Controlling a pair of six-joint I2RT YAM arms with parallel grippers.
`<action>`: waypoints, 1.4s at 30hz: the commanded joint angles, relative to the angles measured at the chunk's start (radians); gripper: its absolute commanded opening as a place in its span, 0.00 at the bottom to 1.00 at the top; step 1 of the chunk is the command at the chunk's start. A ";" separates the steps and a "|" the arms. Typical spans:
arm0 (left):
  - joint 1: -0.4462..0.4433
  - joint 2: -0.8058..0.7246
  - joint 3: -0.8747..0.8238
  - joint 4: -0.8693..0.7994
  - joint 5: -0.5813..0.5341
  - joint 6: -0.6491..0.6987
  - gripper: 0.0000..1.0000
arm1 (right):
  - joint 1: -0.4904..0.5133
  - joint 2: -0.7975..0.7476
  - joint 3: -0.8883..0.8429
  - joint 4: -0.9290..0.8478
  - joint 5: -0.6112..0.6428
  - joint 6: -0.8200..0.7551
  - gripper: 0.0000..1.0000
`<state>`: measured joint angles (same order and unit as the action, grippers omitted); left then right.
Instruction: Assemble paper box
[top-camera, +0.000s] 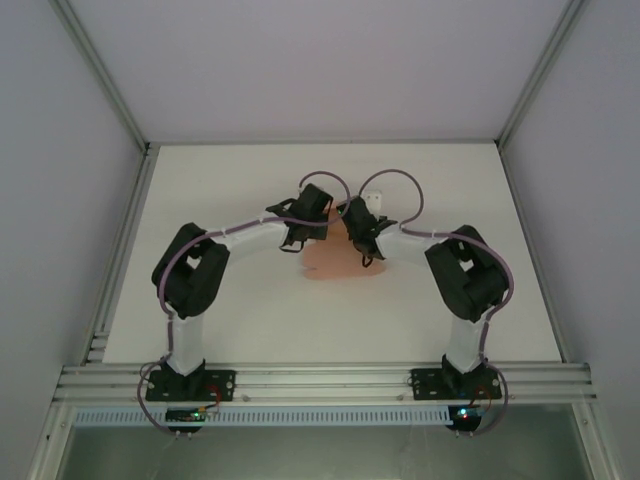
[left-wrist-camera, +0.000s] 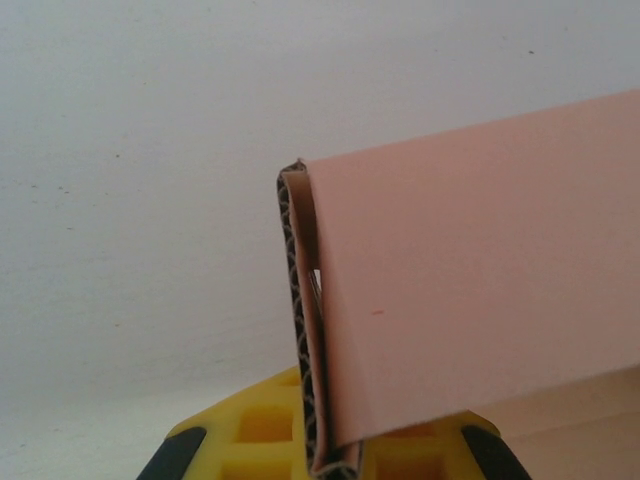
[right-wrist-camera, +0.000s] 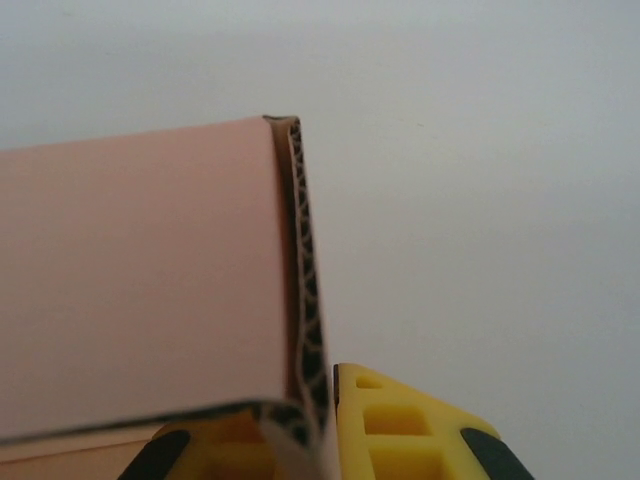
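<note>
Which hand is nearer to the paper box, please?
Neither, left and right tie: the left hand is shut on a wall at the left side of the paper box, the right hand on one at its right side.

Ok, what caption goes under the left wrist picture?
Yellow jaws pinch the folded edge of the pink paper box over the white table.

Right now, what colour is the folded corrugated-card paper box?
Salmon pink; the paper box shows best in the left wrist view.
</note>
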<state>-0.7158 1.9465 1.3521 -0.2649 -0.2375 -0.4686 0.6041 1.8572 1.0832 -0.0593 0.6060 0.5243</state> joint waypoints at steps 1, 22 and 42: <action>0.016 0.029 -0.022 -0.232 -0.045 0.001 0.00 | -0.055 0.039 0.008 -0.246 0.398 0.192 0.11; 0.015 0.020 -0.019 -0.235 -0.035 0.007 0.00 | -0.075 0.028 -0.174 0.243 0.072 -0.282 0.17; 0.012 0.032 0.004 -0.250 -0.015 0.030 0.00 | -0.169 -0.197 -0.234 0.306 -0.379 -0.142 0.49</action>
<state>-0.7204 1.9507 1.3777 -0.3206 -0.2169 -0.4637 0.4679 1.7142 0.8352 0.2554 0.2478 0.3298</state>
